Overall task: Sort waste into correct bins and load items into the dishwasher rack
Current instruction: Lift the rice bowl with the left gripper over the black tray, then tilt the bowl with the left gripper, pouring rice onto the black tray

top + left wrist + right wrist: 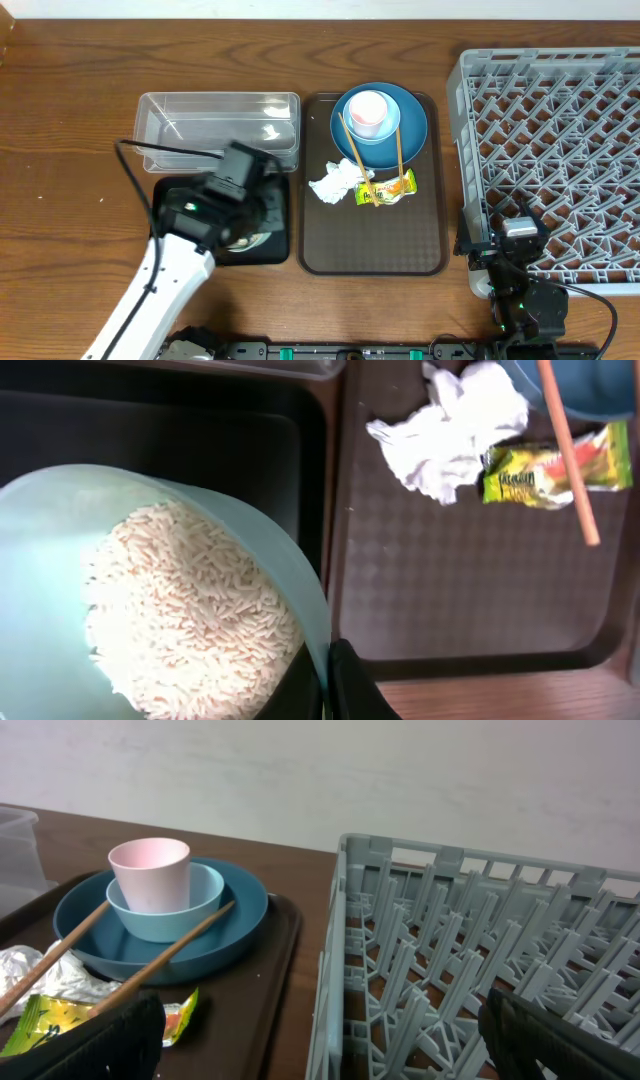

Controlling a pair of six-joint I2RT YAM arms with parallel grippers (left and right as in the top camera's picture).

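Observation:
My left gripper (328,660) is shut on the rim of the mint-green bowl (60,560), which is tilted and full of white rice (190,620) above the black tray (200,430). From overhead the left gripper (240,190) hides most of the bowl. On the brown tray (370,245) lie the crumpled napkin (335,183) and the snack wrapper (388,188). The pink cup (368,112) stands in the light-blue bowl (200,900) on the dark-blue plate (410,125), with the chopsticks (398,150) leaning across them. My right gripper (510,240) stands open at the near left corner of the rack (555,150).
The clear tub (220,125) stands behind the black tray (275,250), to the left of the brown tray. The rack's grey wall (335,970) rises between my right fingers (560,1040). Bare wooden table (60,150) lies at the far left.

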